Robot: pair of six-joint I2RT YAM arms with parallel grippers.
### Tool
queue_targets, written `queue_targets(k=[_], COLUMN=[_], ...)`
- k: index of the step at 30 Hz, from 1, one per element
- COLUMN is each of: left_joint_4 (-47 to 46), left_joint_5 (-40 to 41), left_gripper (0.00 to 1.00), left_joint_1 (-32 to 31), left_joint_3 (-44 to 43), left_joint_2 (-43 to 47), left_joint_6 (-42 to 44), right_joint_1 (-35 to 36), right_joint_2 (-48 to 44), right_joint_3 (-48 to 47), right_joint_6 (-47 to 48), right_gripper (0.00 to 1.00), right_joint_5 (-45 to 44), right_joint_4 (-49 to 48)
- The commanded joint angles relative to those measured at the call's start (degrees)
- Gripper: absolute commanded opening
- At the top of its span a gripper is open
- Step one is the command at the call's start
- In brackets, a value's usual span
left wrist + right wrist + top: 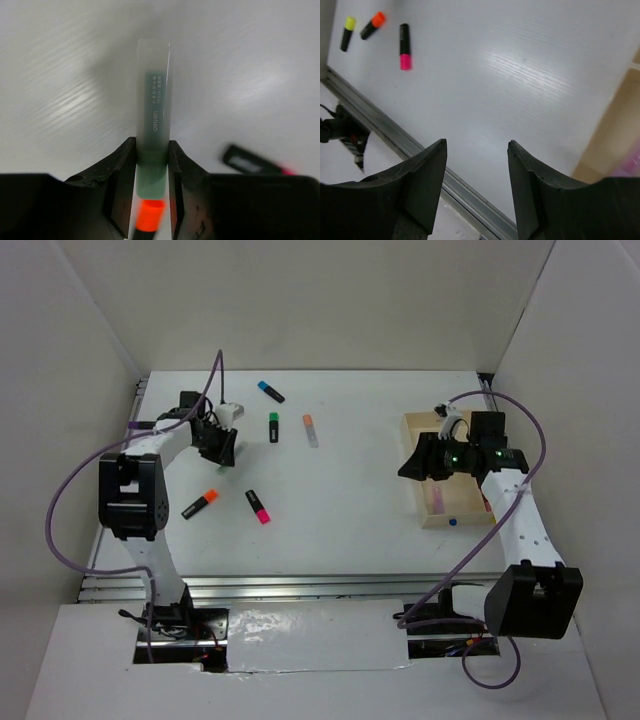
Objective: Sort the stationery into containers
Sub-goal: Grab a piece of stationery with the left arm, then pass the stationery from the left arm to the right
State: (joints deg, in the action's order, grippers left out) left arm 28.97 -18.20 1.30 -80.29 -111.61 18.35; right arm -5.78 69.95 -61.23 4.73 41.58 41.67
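Observation:
My left gripper (224,450) is shut on a pale green-tinted highlighter (154,110) that sticks out beyond its jaws, above the table at the far left. Loose on the table lie a blue-ended marker (270,391), a green-ended one (273,426), a pale pen with an orange end (311,430), an orange-ended black one (200,503) and a pink-ended black one (258,506). The wooden tray (420,502) stands at the right with a pink tube (438,502) inside. My right gripper (410,468) is open and empty, raised at the tray's left rim.
The right wrist view shows a yellow-ended marker (347,33) beside the orange one (372,25) and the pink one (405,46), with the table's metal front rail (420,150) below. White walls enclose the table on three sides. A blue dot (452,522) marks the tray's near rim.

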Motion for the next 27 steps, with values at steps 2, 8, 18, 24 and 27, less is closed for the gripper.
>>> queue_targets(k=[2,8,18,24,27], left_joint_4=[-2.4,-23.5,-35.3,-39.2,-40.0], left_joint_5=[-18.2,-37.9,-33.4,-33.0,-32.9], left_gripper=[0.06,0.05,0.01,0.01,0.01], left_joint_1=[-7.5,-15.6,-27.1,-31.0,-32.2], left_joint_3=[-0.9,4.6,8.1,10.9,11.4], left_joint_2=[13.3,23.1,29.2,29.2,29.1], left_joint_6=[-10.9,-37.6,-52.9,-57.7,-58.7], right_joint_1=[4.7,12.5,18.3,21.7,21.9], right_joint_2=[-0.3,-0.2,0.2,1.4,2.4], right_joint_3=[1.2,1.4,-2.6,-3.3,-3.8], right_joint_6=[-9.7,-15.4,-29.3,-32.1,-34.0], right_gripper=[0.59,0.61,0.66,0.66,0.66], right_joint_5=[6.1,9.1,12.3,11.3,12.0], right_joint_4=[-13.0,-24.9,-36.4,-38.7,-41.0])
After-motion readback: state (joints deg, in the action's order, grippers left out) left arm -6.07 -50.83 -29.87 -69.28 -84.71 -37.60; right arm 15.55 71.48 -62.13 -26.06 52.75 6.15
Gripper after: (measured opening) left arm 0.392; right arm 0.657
